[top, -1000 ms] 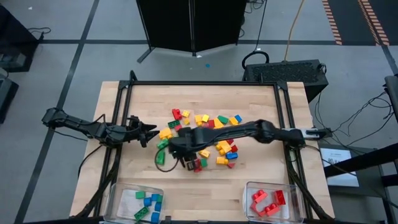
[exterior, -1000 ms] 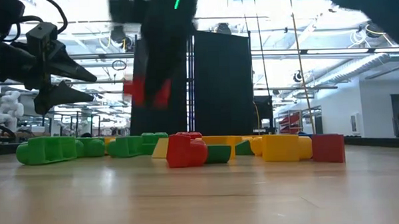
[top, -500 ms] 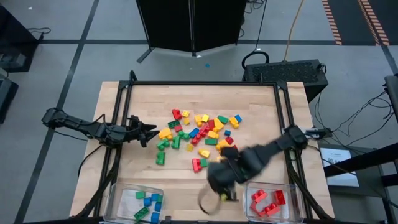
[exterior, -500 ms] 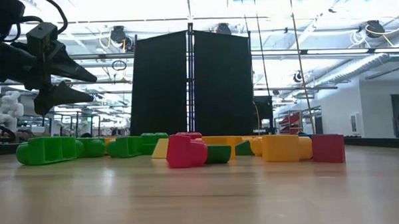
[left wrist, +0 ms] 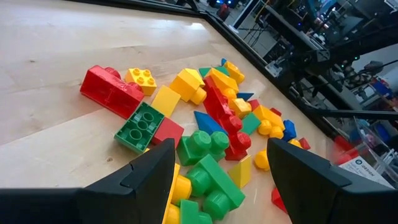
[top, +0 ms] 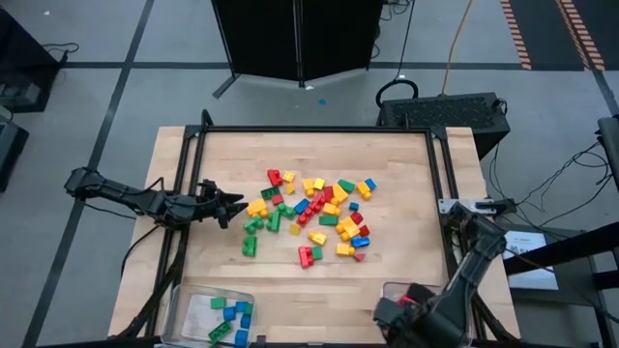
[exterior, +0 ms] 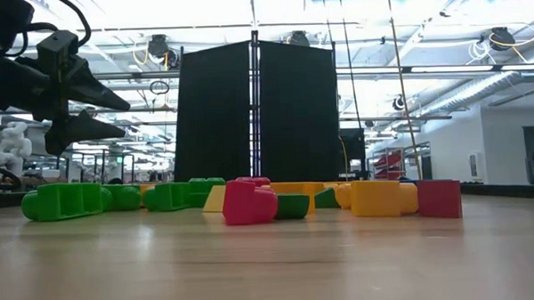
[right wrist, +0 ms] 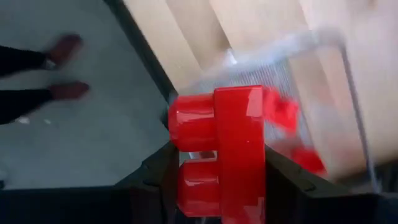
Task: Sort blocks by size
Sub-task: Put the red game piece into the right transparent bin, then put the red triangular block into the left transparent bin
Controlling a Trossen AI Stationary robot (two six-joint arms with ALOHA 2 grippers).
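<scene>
R gripper (right wrist: 217, 180) down at near-right corner of counter (top: 203, 280), over the clear bin (right wrist: 348, 112) there; fingers clamped on a red block (right wrist: 221, 152), studs pointing sideways, block filling gap between fingers. More red blocks (right wrist: 292, 134) blurred inside that bin, below the held one. In high view, R arm (top: 464, 280) folded back along right edge, wrist hiding most of bin. Beyond counter edge in R wrist view: grey floor, a person's shoes (right wrist: 65, 68).

L gripper (top: 227, 205) parked mid-left of counter, just beside left edge of the pile, above the surface; fingers (left wrist: 298, 171) spread apart, nothing between them. Seen past them: green blocks (left wrist: 202, 162) nearest, a long red block (left wrist: 112, 90) and small yellow block (left wrist: 142, 77) further off, apart from counter's black frame (left wrist: 249, 37).

Main pile of blocks (top: 314, 217) in counter centre: red, yellow, green, blue mixed, loosely scattered, several touching or stacked on each other. Second clear bin (top: 189, 304) at near-left corner w/ green and blue blocks (top: 230, 319) inside.

Low view: row of blocks across counter – long green block (exterior: 68, 200) at left, magenta-red block (exterior: 249, 202) centre front, yellow block (exterior: 383, 198) and dark red cube (exterior: 440, 198) at right. L gripper up at top left there, off the surface. Black panel (exterior: 257, 110) behind counter.
</scene>
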